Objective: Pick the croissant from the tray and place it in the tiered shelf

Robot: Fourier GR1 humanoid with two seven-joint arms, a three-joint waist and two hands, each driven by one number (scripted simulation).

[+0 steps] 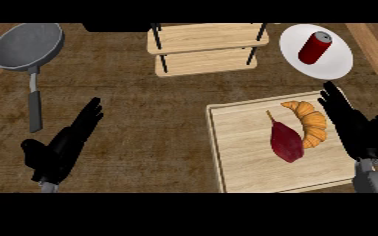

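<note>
A golden croissant (310, 120) lies on the wooden tray (244, 160) at the right, next to a dark red sweet potato (285, 141). My right hand (351, 126) is open just right of the croissant, fingers straight and pointing away from me; I cannot tell whether it touches the pastry. The tiered shelf (203, 47), two wooden boards on black posts, stands at the top centre with nothing on it. My left hand (63, 145) rests open at the lower left, far from the tray.
A grey frying pan (29, 45) with a long handle sits at the top left. A white plate (336, 62) at the top right carries a red can (314, 47). Brown counter lies between the tray and the shelf.
</note>
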